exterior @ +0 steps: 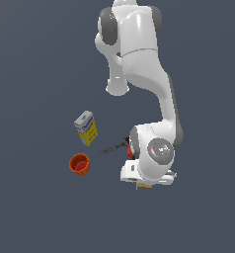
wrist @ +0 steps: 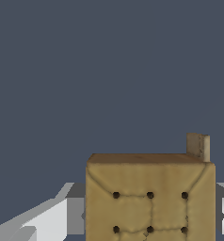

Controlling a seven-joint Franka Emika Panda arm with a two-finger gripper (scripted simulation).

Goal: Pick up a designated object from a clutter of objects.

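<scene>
The designated object (wrist: 149, 197), a flat tan square block with rows of dark dots, fills the space between my gripper's (wrist: 149, 214) two fingers in the wrist view. The pads (wrist: 79, 214) press against its two sides, so the gripper is shut on it. In the exterior view only a sliver of the tan block (exterior: 144, 186) peeks out under the white hand, at the exterior view's right of the clutter. The fingers themselves are hidden there by the hand. I cannot tell whether the block rests on the floor or hangs just above it.
A white-blue-yellow carton (exterior: 86, 128) lies at the exterior view's left. An orange-red cup (exterior: 80, 164) stands upright below it. A pair of red-handled scissors with dark blades (exterior: 112, 147) lies partly hidden behind the arm's wrist. The ground is plain dark grey.
</scene>
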